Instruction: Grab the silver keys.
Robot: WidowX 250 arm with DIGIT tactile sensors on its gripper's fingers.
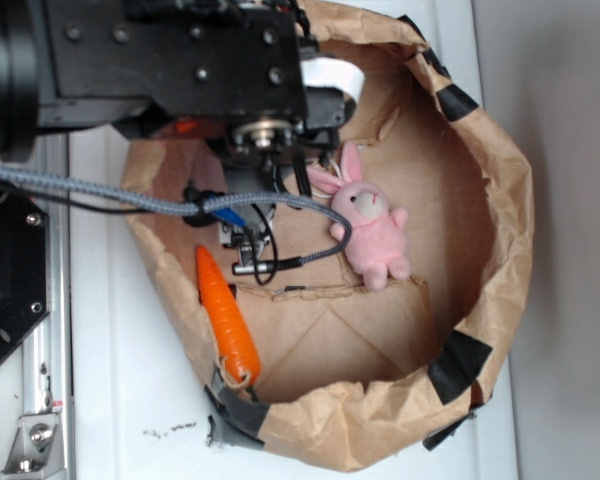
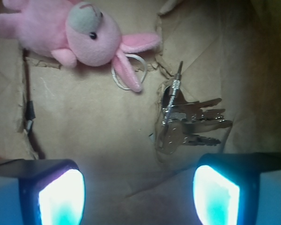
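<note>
The silver keys [image 2: 193,121] lie fanned on the brown paper floor of the bag, their blades pointing right in the wrist view. My gripper [image 2: 138,197] hangs above the floor, open, with nothing between its glowing pads [image 2: 61,199]. The keys sit just beyond the right pad [image 2: 215,197], apart from it. In the exterior view the arm and gripper [image 1: 248,250] are over the bag's left part and hide the keys.
A pink plush bunny [image 1: 371,230] [image 2: 79,33] lies beside the keys, with a thin white loop [image 2: 126,77] under its ear. An orange carrot [image 1: 230,315] rests against the left wall of the paper bag [image 1: 505,200], whose crumpled walls enclose everything.
</note>
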